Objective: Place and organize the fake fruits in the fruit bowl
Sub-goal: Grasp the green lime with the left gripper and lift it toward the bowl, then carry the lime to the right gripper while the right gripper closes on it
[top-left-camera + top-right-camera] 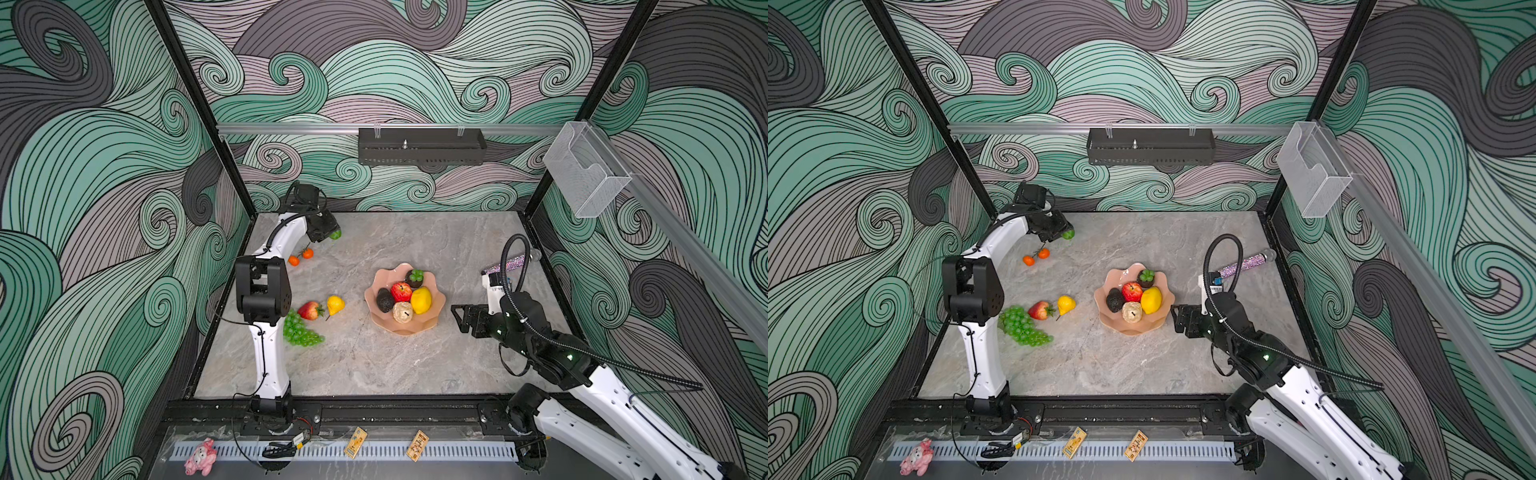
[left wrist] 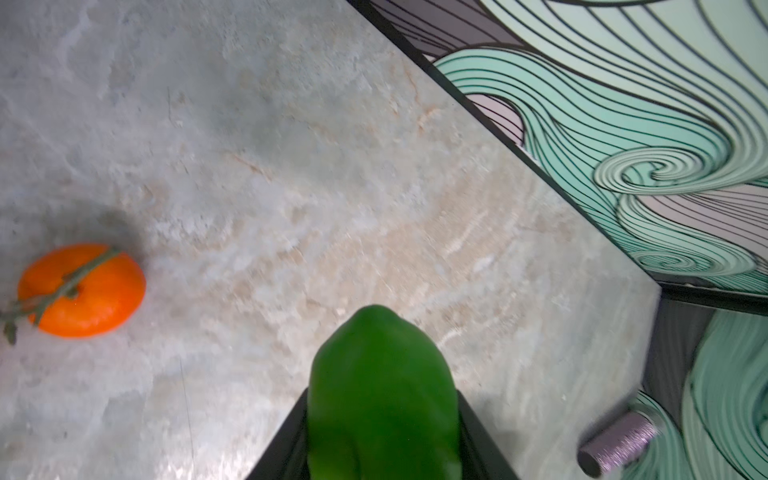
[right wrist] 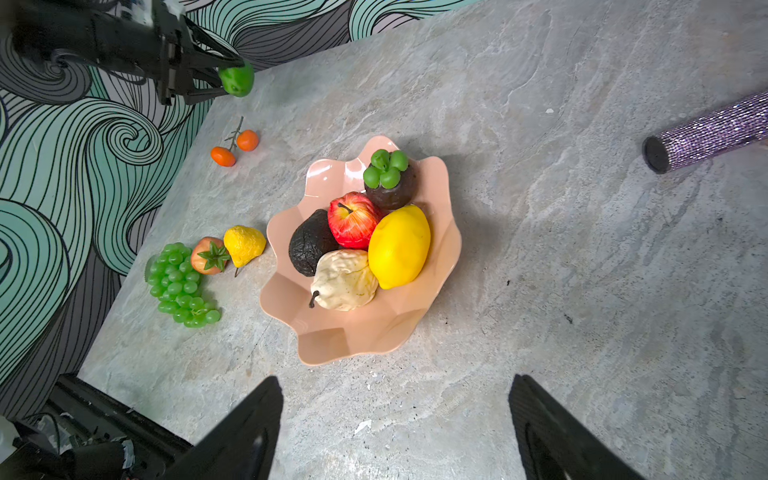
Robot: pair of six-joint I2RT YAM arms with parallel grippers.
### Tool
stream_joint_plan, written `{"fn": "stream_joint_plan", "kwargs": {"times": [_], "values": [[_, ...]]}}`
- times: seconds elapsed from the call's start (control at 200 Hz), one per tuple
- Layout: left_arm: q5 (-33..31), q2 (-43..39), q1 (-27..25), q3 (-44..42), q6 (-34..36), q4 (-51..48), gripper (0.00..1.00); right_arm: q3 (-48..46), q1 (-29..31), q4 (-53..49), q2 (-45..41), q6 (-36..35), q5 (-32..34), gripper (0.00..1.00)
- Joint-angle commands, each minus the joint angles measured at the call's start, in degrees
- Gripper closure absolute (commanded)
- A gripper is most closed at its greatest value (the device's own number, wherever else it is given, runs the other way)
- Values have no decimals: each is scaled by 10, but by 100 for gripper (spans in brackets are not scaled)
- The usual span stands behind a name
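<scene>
The salmon fruit bowl (image 1: pixel 415 330) (image 3: pixel 353 345) holds a red apple (image 1: pixel 401 291), a lemon (image 1: pixel 421 300), a dark avocado (image 1: pixel 385 300), a beige bumpy ball (image 1: pixel 402 312) and a dark fruit with a green top (image 1: pixel 414 277). At the back left, my left gripper (image 1: pixel 332 233) (image 2: pixel 382 399) is shut on a green pepper (image 2: pixel 382 395) (image 3: pixel 237 79). Two stemmed oranges (image 1: pixel 300 257) (image 2: pixel 83 291) lie just in front of it. A strawberry (image 1: pixel 309 310), a small yellow fruit (image 1: pixel 335 304) and a grape bunch (image 1: pixel 300 330) lie left of the bowl. My right gripper (image 1: pixel 457 316) (image 3: pixel 395 399) stands open right of the bowl.
A glittery purple cylinder (image 1: pixel 505 266) (image 3: pixel 706 133) lies at the back right by the wall. A clear box (image 1: pixel 586 170) and a black tray (image 1: pixel 422 146) hang on the walls. A pink plush pig (image 1: pixel 200 457) and two small cards (image 1: pixel 355 442) lie outside the front rail.
</scene>
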Motion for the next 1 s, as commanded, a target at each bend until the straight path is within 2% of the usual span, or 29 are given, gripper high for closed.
{"fn": "stream_joint_plan", "kwargs": {"times": [0.0,0.095,0.26,0.395,0.545,0.776,0.996], "values": [[50,-85,-5,-115,-100,122,58,-3,-3,33,7,18,-21,14],[54,-162,-9,-205,-137,168,58,-18,-2,68,12,31,-32,14],[60,-305,-33,-384,-240,288,58,-18,-1,107,54,41,-59,14],[47,-390,-84,-459,-286,306,58,-11,-1,146,99,37,-81,16],[44,-439,-144,-540,-358,356,58,-8,9,203,140,38,-89,16],[4,-475,-244,-593,-421,392,58,12,39,249,194,43,-99,16],[-28,-480,-298,-598,-444,392,57,2,92,319,220,21,-70,18]]}}
